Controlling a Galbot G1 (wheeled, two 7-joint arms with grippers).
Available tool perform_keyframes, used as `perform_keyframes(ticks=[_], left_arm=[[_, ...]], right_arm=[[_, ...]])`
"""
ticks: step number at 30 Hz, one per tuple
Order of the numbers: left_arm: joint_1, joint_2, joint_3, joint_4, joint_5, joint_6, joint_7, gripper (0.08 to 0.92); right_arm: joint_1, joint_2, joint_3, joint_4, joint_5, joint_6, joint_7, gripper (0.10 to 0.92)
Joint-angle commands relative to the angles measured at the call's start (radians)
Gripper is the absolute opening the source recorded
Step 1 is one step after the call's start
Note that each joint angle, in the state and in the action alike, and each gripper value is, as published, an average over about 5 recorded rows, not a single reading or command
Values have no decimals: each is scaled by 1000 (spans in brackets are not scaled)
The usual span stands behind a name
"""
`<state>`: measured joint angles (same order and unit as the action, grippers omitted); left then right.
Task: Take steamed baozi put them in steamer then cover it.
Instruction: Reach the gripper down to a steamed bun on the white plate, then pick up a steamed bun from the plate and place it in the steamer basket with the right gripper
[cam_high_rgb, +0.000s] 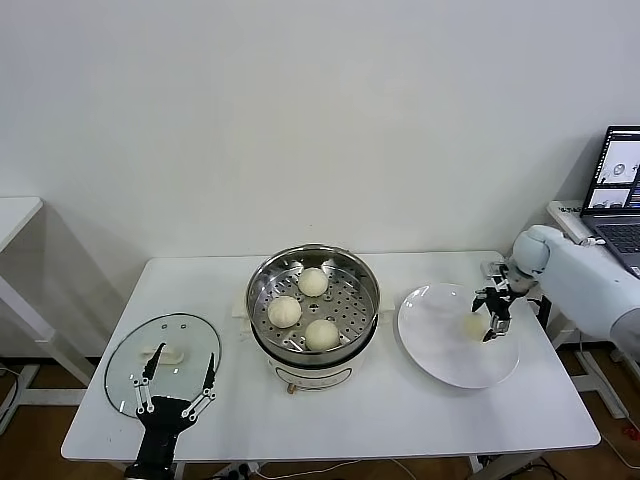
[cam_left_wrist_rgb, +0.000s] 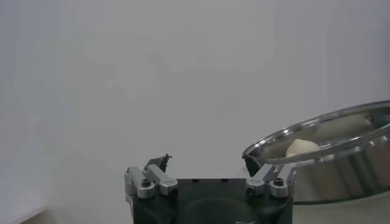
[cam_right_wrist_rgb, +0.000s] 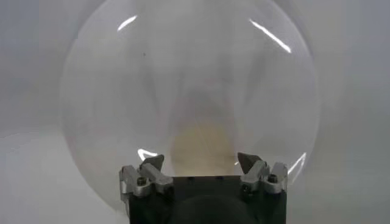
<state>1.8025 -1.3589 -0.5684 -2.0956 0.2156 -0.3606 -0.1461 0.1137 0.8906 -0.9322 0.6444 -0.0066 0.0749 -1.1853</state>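
Baozi (cam_high_rgb: 473, 324) number four sits near the plate's (cam_high_rgb: 440, 350) middle between the right pincer's (cam_high_rgb: 493, 318) spread tips, and an off-centre squeeze could roll it across the counter (cam_high_rgb: 400, 410).

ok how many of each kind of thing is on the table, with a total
baozi: 4, with 3 in the steamer and 1 on the plate
steamer: 1
glass lid: 1
white plate: 1
total: 7
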Motion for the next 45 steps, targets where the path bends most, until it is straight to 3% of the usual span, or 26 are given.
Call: perform_keyframes(ticks=[1,7,11,20,30,45], left_arm=[[1,-1,-7,3,-5,-1,1,823],[-1,1,-7,-1,-7,1,0,823],[-7,3,-4,-3,-8,4,1,823],[-26,10,11,-4,-11,7,1,823],[-44,16,21,5,-10,12,-13,823],[-50,10,20,6,-10,7,-14,823]], right_arm=[[-32,39,24,-53,-20,-6,17,800],[28,-5,-15,30,7,-18,-3,659],[161,-55,-91,133,66,-38,-60,618],[590,-21,-417,323,372,-115,-229,618],[782,158,-580,499,623,-235,-165,611],[679,353,-613,529,647,-290,-42,611]])
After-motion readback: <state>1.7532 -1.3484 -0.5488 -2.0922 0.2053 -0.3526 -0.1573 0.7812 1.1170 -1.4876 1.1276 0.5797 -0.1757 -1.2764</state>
